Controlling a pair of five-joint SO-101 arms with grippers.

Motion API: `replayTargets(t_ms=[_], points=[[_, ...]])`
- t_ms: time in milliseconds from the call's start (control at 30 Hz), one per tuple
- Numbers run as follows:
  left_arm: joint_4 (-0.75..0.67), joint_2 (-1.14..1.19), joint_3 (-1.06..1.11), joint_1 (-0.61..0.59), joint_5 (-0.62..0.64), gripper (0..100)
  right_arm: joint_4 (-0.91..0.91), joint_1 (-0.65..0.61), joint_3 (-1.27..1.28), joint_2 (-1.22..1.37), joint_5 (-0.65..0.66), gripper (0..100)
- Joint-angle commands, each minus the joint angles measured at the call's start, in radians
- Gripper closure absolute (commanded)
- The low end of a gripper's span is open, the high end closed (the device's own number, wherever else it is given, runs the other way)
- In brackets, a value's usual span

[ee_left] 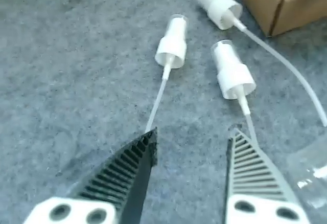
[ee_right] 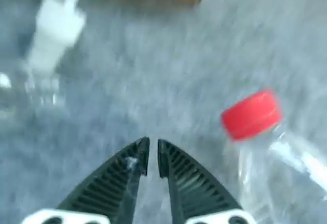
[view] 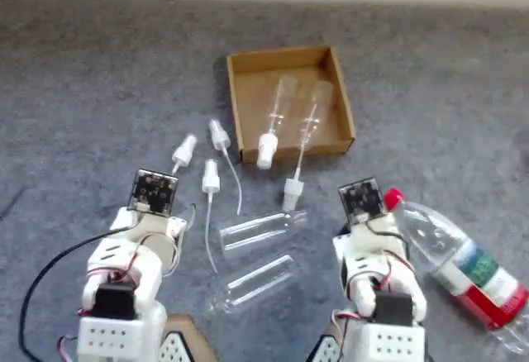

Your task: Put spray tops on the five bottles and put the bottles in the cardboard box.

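Light soft and even, from overhead; moderately bright. Shadows faint: a dim patch on the table [ee_left: 61, 55] under the left gripper [ee_left: 193, 134], and the box [view: 281, 54] is darker along one inner wall. Small white glints run along the clear bottles [view: 263, 227].

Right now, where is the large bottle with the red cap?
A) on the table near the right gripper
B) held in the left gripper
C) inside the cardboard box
A: the large bottle with its red cap lies on the table beside the right gripper, outside the cardboard box.
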Motion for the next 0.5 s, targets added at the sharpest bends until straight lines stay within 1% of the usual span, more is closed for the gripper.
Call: replayTargets(t_ms=[0,267,367,467], points=[[0.011,-0.002,0.019,-0.07,-0.008,80,0.013,-0.004,0.16,0.015,-0.011,99.2],[0.028,-0.001,0.019,-0.196,-0.008,80,0.013,-0.004,0.168,0.033,-0.008,99.2],[0.143,-0.001,0.019,-0.199,-0.008,80,0.013,-0.004,0.168,0.033,-0.008,99.2],[0.336,-0.001,0.019,-0.2,-0.006,80,0.013,-0.004,0.168,0.033,-0.008,99.2]])
